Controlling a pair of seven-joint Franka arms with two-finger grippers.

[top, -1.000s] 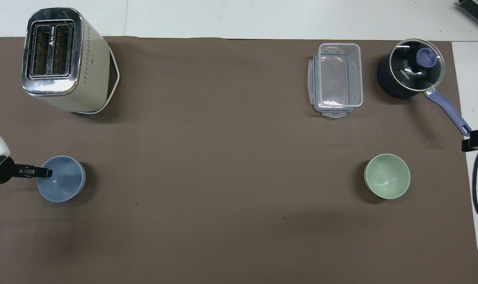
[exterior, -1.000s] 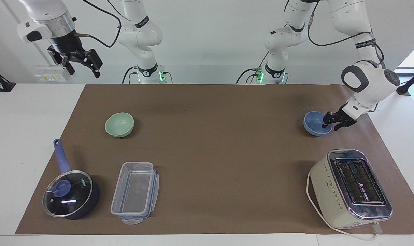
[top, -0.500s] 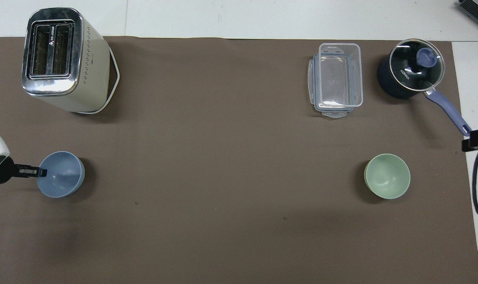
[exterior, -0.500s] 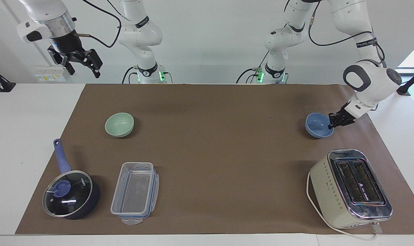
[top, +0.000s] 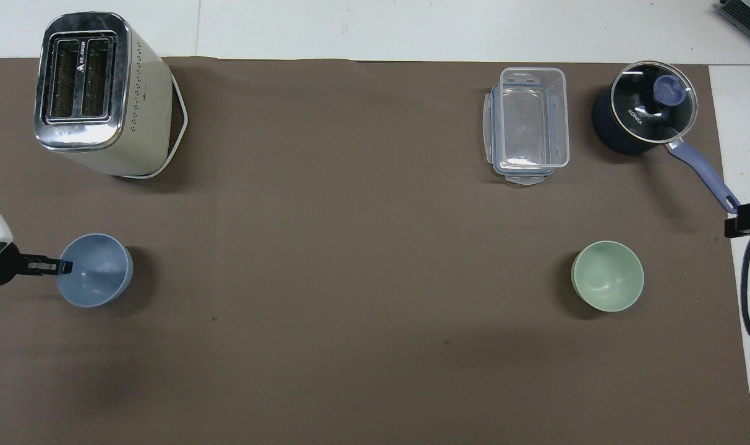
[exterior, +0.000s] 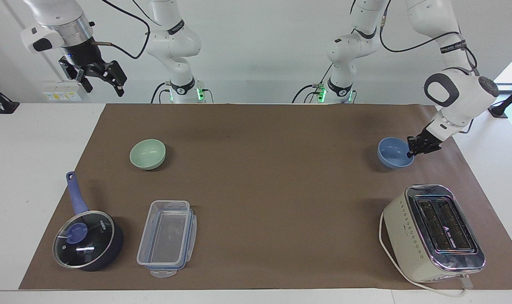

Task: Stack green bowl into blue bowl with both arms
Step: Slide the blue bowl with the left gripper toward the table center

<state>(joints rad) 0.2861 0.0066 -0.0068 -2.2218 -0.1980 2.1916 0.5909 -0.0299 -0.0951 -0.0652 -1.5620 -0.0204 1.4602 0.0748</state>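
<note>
— So, where's the left hand [exterior: 409, 153]?

— Low at the mid-height edge of the facing view, at the left arm's end of the table [exterior: 36, 147]. I see its fingers together, clamped on the rim of the blue bowl [exterior: 393, 153], on the side of the bowl that faces the frame edge. From overhead the hand [top: 67, 267] comes in level from the frame edge and meets the same rim of the bowl [top: 96, 272].

— Is the bowl off the mat?

— I can't tell. It's upright on or just above the brown mat [exterior: 260, 169], higher in the facing frame than the toaster [exterior: 433, 232].

— And the right hand [exterior: 104, 82]?

— Up in the air in the top corner of the facing view, at the right arm's end, over the edge of the table. Its fingers are apart and hold nothing. That arm waits.

— Green bowl?

— I have the green bowl [exterior: 147, 154] upright on the mat, mid-height in the frame toward the right arm's end, well apart from the blue one. Overhead it [top: 608, 275] sits in the lower half of the frame. Lower in the facing frame than it are the lidded saucepan [exterior: 87, 240] and, beside that, a clear plastic box [exterior: 167, 236].
</note>
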